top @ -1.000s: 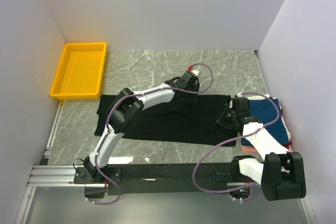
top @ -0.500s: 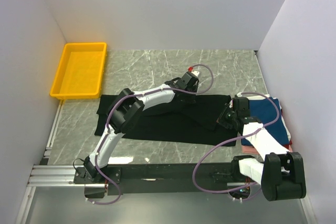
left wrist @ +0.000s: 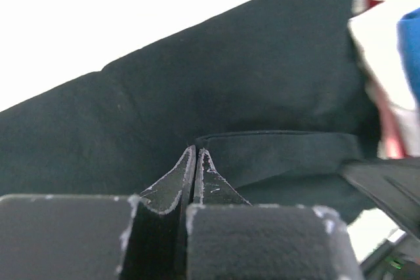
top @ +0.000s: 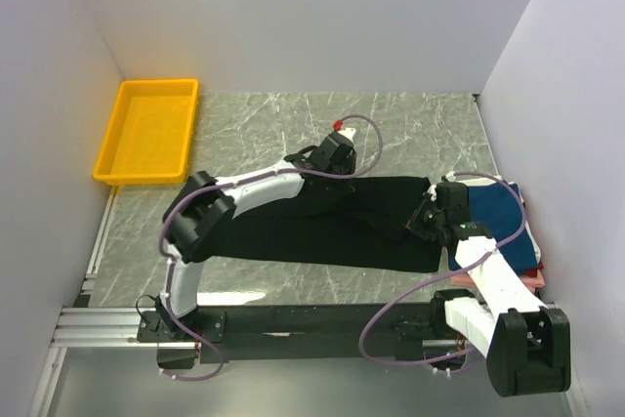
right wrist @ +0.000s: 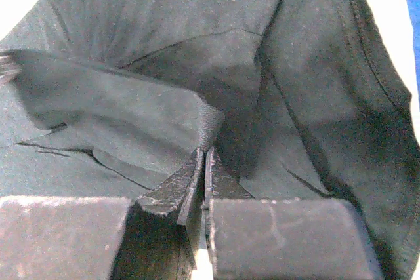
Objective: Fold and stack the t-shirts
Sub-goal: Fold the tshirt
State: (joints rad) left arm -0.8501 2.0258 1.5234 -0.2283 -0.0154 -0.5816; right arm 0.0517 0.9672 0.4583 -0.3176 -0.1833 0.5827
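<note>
Black t-shirt (top: 283, 233) is pinched in both closed jaws, each gripper (right wrist: 203, 157) on a fold; lift evenly, keeping cloth taut

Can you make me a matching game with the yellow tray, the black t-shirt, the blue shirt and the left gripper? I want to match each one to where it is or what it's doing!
Things:
1. yellow tray
2. black t-shirt
3. blue shirt
4. left gripper

Places and states:
A. folded, at the right edge
B. closed on black cloth
C. in the far left corner of the table
D. spread across the middle

Pairs: 1-C, 2-D, 3-A, 4-B
</note>
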